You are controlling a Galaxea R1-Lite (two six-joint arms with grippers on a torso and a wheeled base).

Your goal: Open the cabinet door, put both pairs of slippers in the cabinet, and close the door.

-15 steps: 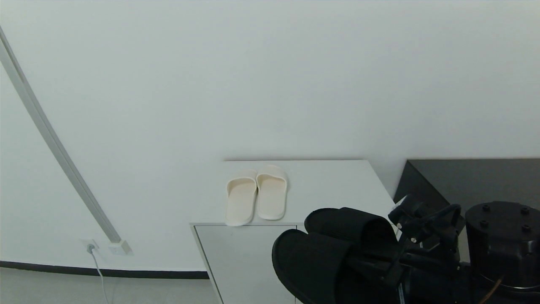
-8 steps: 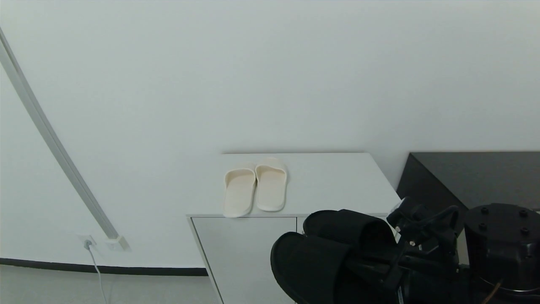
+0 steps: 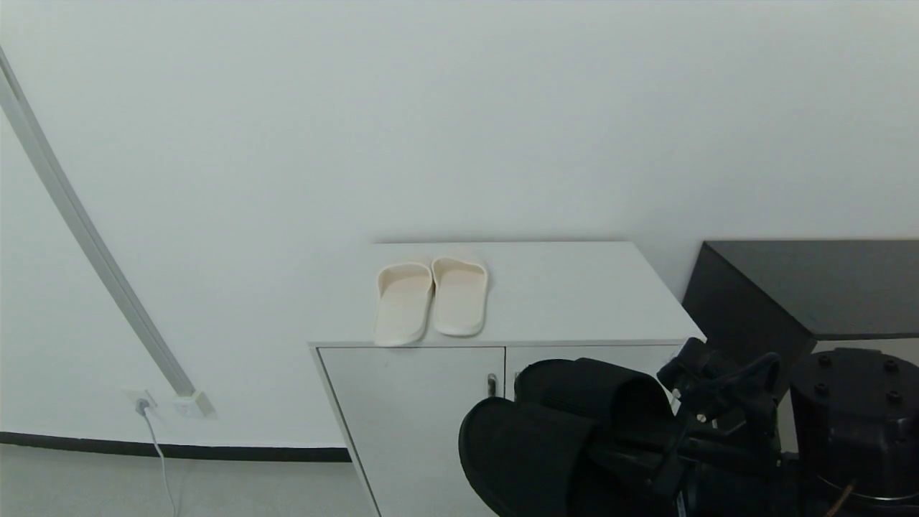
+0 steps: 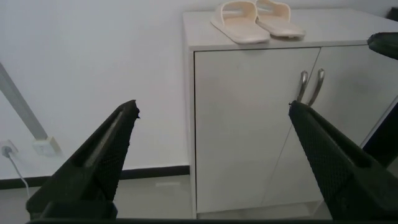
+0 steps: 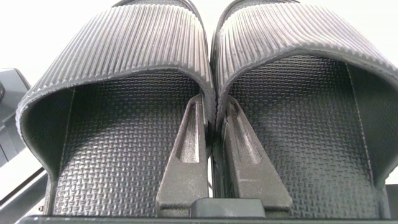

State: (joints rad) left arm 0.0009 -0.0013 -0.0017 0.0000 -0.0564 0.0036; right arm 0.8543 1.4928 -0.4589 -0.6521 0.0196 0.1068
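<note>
White wall (image 3: 459, 108) backs a white cabinet (image 3: 574, 294) standing on the floor, its two doors shut. Left tool (image 4: 212, 109): fingers spread wide, nothing between them, pointed at the cabinet front. Two upright bar handles (image 4: 310, 87) sit side by side at the seam between the doors, ahead of this tool and off the centre of its gap, nearer one finger than the other. Their long axis runs vertically, so a grasp would likely need the fingers closing across a bar from either side. Right tool (image 5: 211, 112): pressed together on the black slippers (image 3: 567, 424), pinching the adjoining inner walls of the two so that both hang from one grip, toes away from the tool, short of the cabinet front. Cream slippers (image 3: 431, 300) lie side by side on the cabinet top, above and beyond both tools, toes toward the wall. Count: two pairs, four slippers; two doors; two handles. With the right tool loaded, the free left tool appears the one placed to open a door.
</note>
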